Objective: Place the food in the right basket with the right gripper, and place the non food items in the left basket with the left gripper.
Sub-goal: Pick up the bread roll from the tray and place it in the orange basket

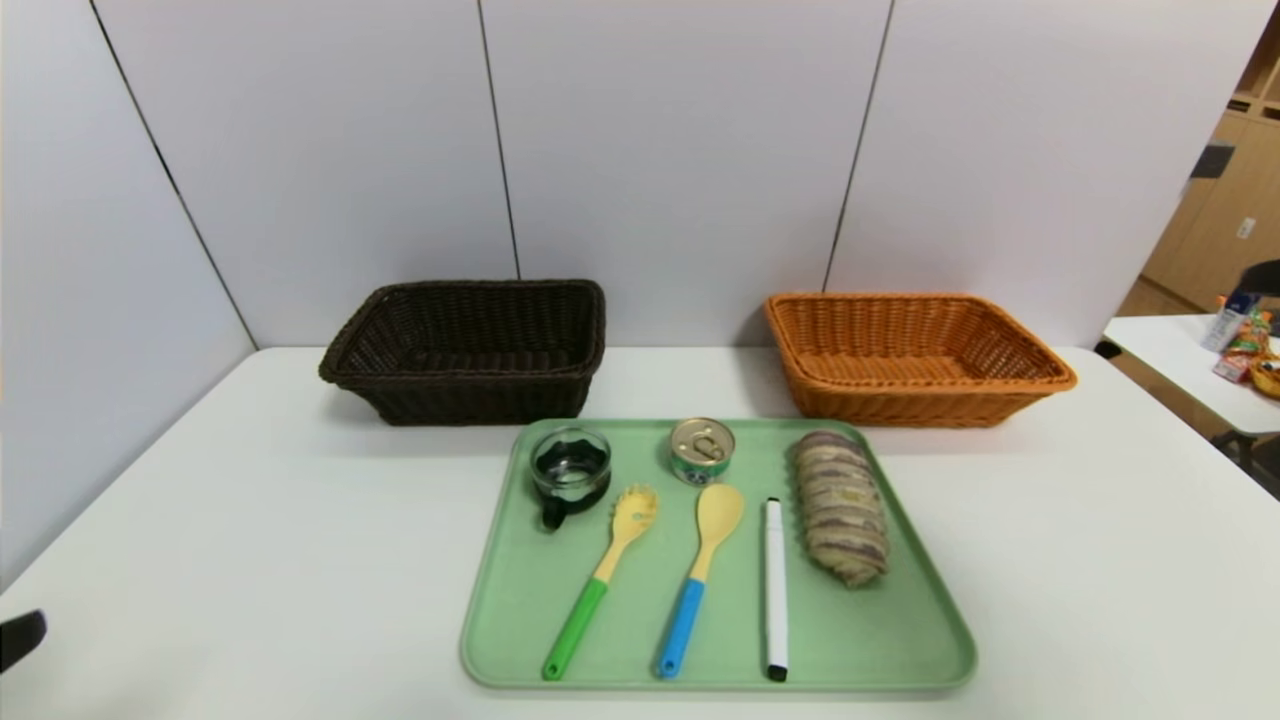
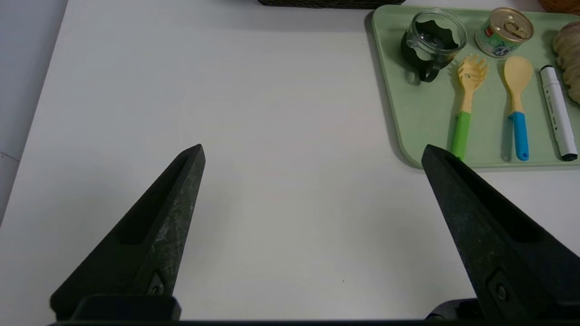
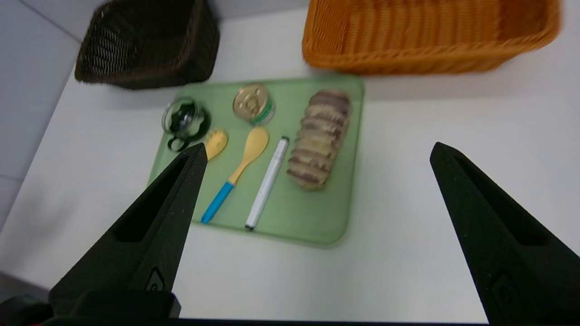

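On the green tray (image 1: 900, 640) lie the striped bread loaf (image 1: 842, 506), the gold-lidded tin (image 1: 702, 450), the glass cup with black handle (image 1: 570, 470), the yellow pasta fork with green handle (image 1: 600, 585), the yellow spoon with blue handle (image 1: 698, 575) and the white marker (image 1: 775, 588). The dark brown basket (image 1: 470, 350) and the orange basket (image 1: 910, 355) stand empty behind the tray. My left gripper (image 2: 312, 151) is open over bare table left of the tray. My right gripper (image 3: 317, 149) is open and empty, above the table at the tray's near right corner.
The white table (image 1: 200, 520) meets a grey panel wall at the back and left. A second table with packets (image 1: 1240, 340) stands off to the right. A dark tip of the left arm (image 1: 20, 638) shows at the head view's left edge.
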You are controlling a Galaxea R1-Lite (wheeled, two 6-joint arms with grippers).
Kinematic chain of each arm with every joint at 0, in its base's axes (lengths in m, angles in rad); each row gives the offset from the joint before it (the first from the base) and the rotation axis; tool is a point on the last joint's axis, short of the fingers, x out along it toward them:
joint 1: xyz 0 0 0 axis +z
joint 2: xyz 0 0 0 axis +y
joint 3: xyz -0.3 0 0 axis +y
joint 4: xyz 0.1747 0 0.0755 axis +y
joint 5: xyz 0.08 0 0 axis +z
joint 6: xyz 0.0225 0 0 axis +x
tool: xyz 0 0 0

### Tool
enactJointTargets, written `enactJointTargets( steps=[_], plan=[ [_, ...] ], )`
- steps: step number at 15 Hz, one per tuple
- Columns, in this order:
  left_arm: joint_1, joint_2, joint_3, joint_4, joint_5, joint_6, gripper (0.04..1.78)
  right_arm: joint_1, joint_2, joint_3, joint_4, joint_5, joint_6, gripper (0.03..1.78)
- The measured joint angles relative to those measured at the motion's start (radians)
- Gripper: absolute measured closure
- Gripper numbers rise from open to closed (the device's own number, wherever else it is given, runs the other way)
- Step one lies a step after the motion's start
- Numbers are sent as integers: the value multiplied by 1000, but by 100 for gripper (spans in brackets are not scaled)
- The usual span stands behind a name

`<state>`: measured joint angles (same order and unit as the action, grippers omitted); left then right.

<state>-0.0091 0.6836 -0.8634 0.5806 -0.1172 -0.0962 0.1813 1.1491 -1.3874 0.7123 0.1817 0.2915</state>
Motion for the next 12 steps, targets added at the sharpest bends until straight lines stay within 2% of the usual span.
enactJointTargets(
  steps=[1, 3, 6, 9, 12],
  plan=[
    [-2, 70, -32, -24, -3, -13, 13, 53, 82, -44, 50, -9, 36, 11],
    [-31, 191, -74, -136, -3, -95, 13, 148, 230, -97, 99, -58, 108, 11],
    [-83, 330, -68, -337, 28, -256, 13, 244, 420, -165, 128, -108, 269, 11],
    [-100, 391, -49, -263, 63, -198, 13, 285, 559, -219, 202, -115, 375, 11],
    [-162, 435, -8, -334, 72, -220, 13, 295, 664, -254, 211, -143, 452, 11]
  ],
)
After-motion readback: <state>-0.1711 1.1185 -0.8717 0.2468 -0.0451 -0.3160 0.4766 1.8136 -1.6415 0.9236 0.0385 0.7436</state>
